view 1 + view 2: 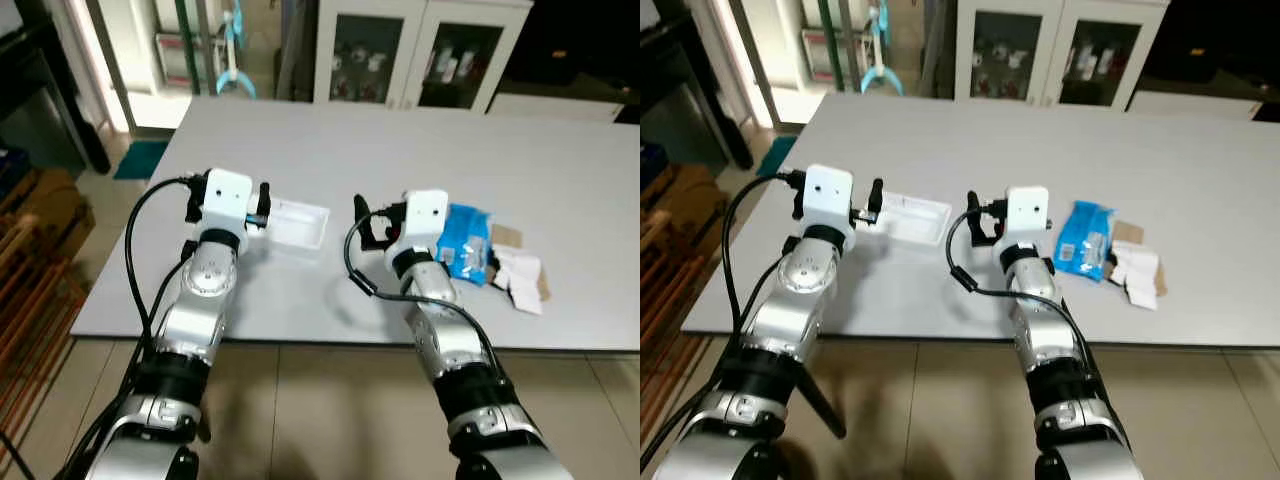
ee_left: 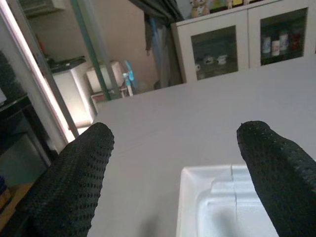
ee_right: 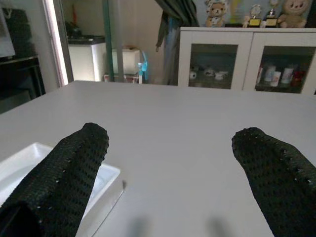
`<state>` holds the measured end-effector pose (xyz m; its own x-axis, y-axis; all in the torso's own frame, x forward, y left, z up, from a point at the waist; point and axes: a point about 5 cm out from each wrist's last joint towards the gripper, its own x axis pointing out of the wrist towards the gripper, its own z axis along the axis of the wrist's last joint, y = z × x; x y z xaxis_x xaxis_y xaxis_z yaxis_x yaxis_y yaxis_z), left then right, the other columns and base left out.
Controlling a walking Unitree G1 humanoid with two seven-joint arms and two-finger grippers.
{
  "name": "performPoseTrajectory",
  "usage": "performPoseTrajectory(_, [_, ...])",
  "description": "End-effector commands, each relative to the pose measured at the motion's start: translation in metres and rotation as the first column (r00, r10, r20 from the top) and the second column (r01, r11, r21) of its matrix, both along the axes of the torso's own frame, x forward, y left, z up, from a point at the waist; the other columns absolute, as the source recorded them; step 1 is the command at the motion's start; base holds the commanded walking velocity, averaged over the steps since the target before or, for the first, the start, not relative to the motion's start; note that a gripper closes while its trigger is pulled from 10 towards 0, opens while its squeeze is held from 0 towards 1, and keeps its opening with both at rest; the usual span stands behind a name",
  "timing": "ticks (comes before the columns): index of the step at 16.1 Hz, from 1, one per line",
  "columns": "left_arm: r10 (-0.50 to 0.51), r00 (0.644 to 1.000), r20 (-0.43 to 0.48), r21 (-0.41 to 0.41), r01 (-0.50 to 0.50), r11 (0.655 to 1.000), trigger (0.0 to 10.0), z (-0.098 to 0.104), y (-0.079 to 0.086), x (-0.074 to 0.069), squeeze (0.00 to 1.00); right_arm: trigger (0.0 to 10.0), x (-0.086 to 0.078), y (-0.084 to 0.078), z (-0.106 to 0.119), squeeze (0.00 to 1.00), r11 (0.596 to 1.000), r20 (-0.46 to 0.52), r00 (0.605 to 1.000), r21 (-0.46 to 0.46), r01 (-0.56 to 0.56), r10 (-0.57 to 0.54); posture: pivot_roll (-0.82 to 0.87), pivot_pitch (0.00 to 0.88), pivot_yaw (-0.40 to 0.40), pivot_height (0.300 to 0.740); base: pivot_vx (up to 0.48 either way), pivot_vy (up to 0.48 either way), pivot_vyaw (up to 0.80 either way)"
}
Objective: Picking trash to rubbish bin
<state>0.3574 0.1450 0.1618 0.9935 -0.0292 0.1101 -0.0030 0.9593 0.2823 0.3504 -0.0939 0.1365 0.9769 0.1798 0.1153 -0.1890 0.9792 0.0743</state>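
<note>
Fingers: both pairs spread, empty | 1 white tray (image 1: 298, 223) | 1 blue packet (image 1: 467, 243) | table (image 1: 450, 150)

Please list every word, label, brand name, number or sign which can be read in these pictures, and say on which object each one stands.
No text can be read in these pictures.
Blue packet on the table: it has white print, too blurred to read.
Bottles in the white cabinet: their labels are too small to read.
White tray and crumpled white paper: no print can be seen on them.
</note>
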Motion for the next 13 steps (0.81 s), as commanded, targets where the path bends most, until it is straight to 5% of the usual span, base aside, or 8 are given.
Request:
performPoseTrajectory(1, [-0.007,1.0,0.004,0.008,0.007,1.0,10.0,0.0018,-0.0022,0.0008,0.0,10.0,0.0013,-0.0033,0.002,0.0,1.0,0.0,1.0,0.003,0.005,-0.005,0.04,0.037,-0.05,0.74,0.341,0.0,0.0])
performPoseTrajectory(13, [-0.002,1.0,0.007,0.005,0.002,1.0,10.0,0.0018,-0.0016,0.0009,0.0,10.0,0.0011,-0.0027,0.001,0.0,1.0,-0.004,1.0,0.002,0.003,-0.003,0.03,0.037,-0.049,0.74,0.337,0.0,0.0])
